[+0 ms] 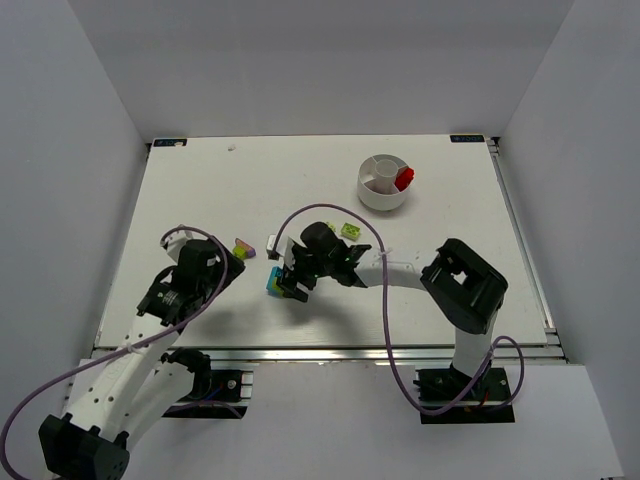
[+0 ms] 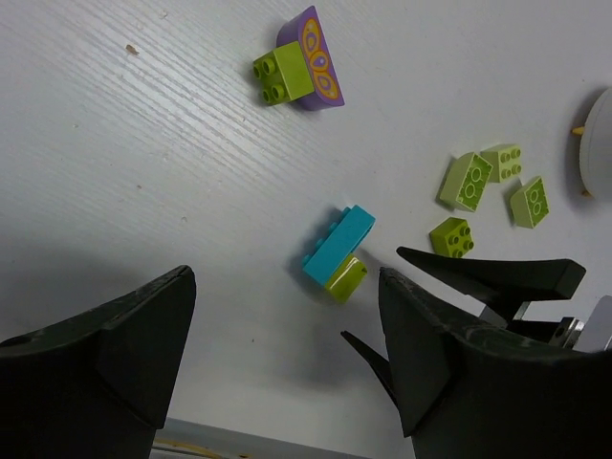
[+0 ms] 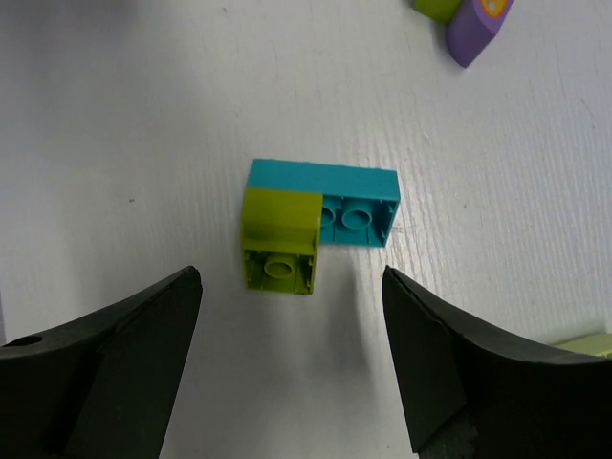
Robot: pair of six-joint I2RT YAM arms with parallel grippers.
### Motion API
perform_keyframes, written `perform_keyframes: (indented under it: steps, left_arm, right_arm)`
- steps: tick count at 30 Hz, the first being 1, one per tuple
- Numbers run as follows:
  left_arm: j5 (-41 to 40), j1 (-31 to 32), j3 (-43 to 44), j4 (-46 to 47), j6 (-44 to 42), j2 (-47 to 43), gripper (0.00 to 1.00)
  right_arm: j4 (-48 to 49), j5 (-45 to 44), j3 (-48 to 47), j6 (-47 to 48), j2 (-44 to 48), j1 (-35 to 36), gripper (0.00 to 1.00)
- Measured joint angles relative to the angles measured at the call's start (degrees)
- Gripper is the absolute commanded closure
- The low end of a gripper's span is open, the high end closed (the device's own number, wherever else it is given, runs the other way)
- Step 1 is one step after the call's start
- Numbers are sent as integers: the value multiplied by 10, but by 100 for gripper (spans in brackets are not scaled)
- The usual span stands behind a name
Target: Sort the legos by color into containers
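Note:
A cyan-and-lime clump (image 1: 272,283) lies on its side on the table; it shows in the right wrist view (image 3: 316,225) just ahead of my open, empty right gripper (image 3: 292,335), which hovers right beside it (image 1: 293,287). The clump also shows in the left wrist view (image 2: 338,251). A purple-and-lime clump (image 1: 243,247) lies close ahead of my open, empty left gripper (image 1: 232,263), farther off in its own view (image 2: 304,63). Several loose lime bricks (image 2: 466,182) lie behind the right gripper. The round white dish (image 1: 372,196) stands at the back right with a red brick (image 1: 404,179) in one wedge.
The right gripper's black fingers (image 2: 483,273) reach into the left wrist view beside the cyan clump. One lime brick (image 1: 350,230) shows by the right wrist. White walls enclose the table on three sides; a purple cable loops over the right arm.

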State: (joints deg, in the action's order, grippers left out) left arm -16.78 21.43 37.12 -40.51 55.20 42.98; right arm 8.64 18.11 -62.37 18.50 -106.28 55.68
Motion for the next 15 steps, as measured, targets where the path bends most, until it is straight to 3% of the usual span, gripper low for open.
perform_keyframes:
  steps: [10, 15]
  left_arm:
    - [-9, 0, 0, -19, 23, -20, 14]
    - [-9, 0, -3, -26, 31, -34, 14]
  right_arm:
    - [14, -32, -48, -17, -49, 31, 29]
    - [13, -41, -49, -14, -59, 32, 50]
